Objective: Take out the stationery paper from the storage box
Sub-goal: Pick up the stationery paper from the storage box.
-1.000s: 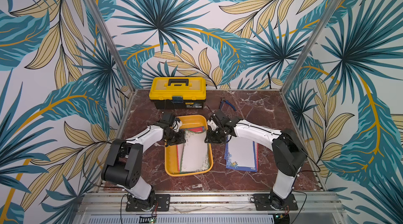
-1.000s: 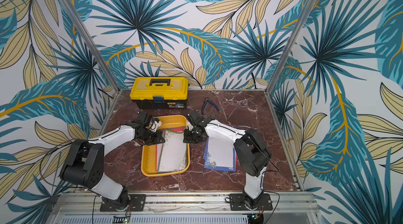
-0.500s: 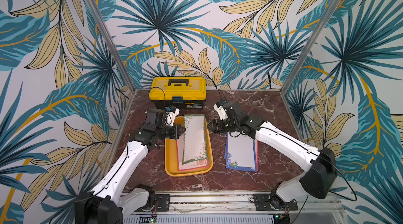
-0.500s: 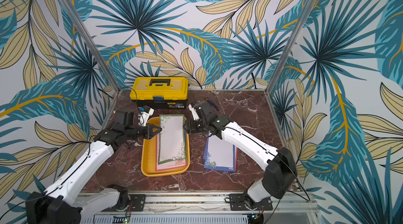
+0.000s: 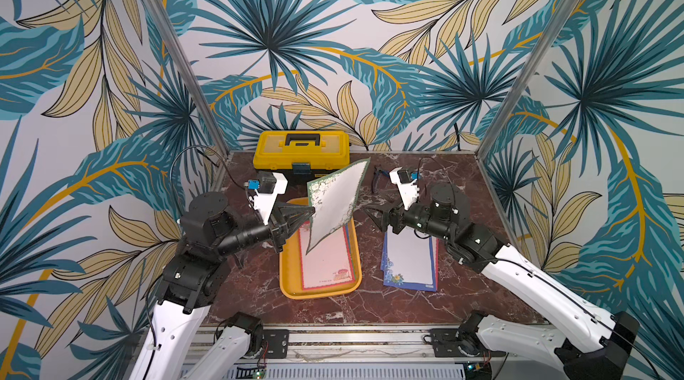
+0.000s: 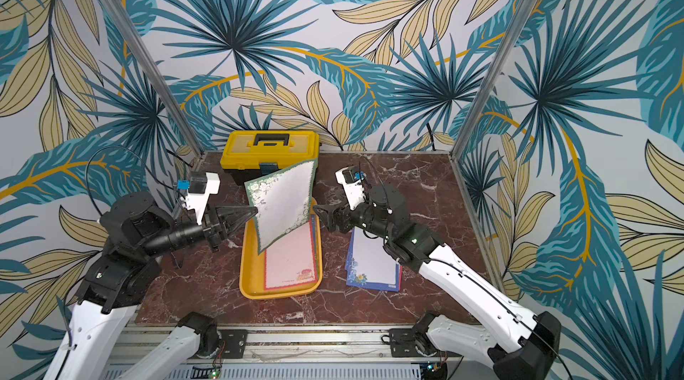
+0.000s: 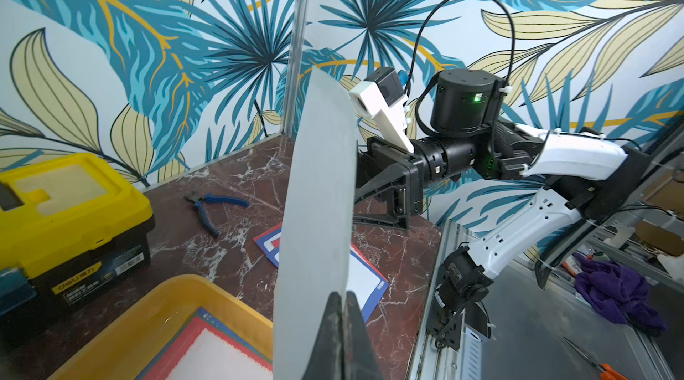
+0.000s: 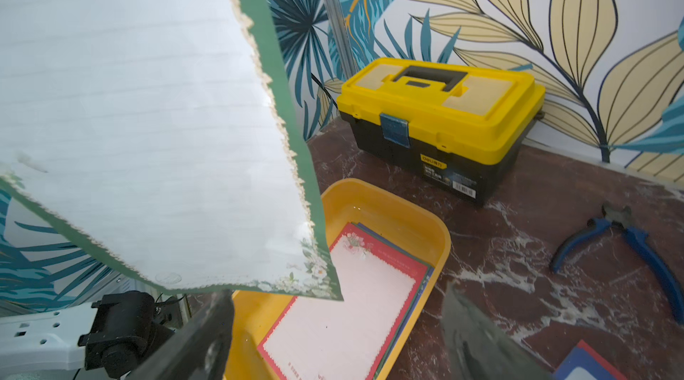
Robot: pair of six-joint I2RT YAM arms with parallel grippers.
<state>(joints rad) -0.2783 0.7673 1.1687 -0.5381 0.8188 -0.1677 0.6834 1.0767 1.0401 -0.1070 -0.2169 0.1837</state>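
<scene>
In both top views, at centre frame: left gripper (image 5: 310, 210) (image 6: 254, 213) clamped tight on the left edge of the green-bordered sheet (image 5: 337, 204) (image 6: 283, 204). Sheet lifted clear of the storage box (image 5: 285, 278) (image 6: 246, 278) and tilted steeply, with its top corner up in front of the yellow toolbox (image 5: 301, 152). Below it, inside the box, the red-bordered sheet (image 5: 325, 259) on top of a flat stack. Just right of the lifted sheet and apart from it, right gripper (image 5: 368, 217) (image 6: 322, 217) spread wide and empty. Lower right of that, blue-bordered sheets (image 5: 411, 259) flat on the marble table (image 5: 462, 182), beside the box. Right of the toolbox, blue-handled pliers (image 5: 379, 178).

In the left wrist view, at bottom centre: left gripper (image 7: 342, 322) with fingers pressed together on the sheet's lower edge. Green-bordered sheet (image 7: 318, 193) rising up the middle of the frame, plain grey-white back showing, slightly bowed. Right of it, right gripper (image 7: 361, 207) agape, its tips hidden behind the paper. Lower left, a corner of the storage box (image 7: 177, 293) with red-bordered paper inside. Far left, toolbox (image 7: 74, 204). Centre left, pliers (image 7: 211, 207).

In the right wrist view, filling the upper left: green-bordered sheet (image 8: 148, 119), lined face showing. Along the bottom, blurred fingers (image 8: 473, 337) of the right gripper set far apart, nothing between them but the view down into the storage box (image 8: 425, 211). Inside the box, red-bordered sheet (image 8: 351, 322). Upper right, toolbox (image 8: 440, 111). Right edge, pliers (image 8: 636, 245).
</scene>
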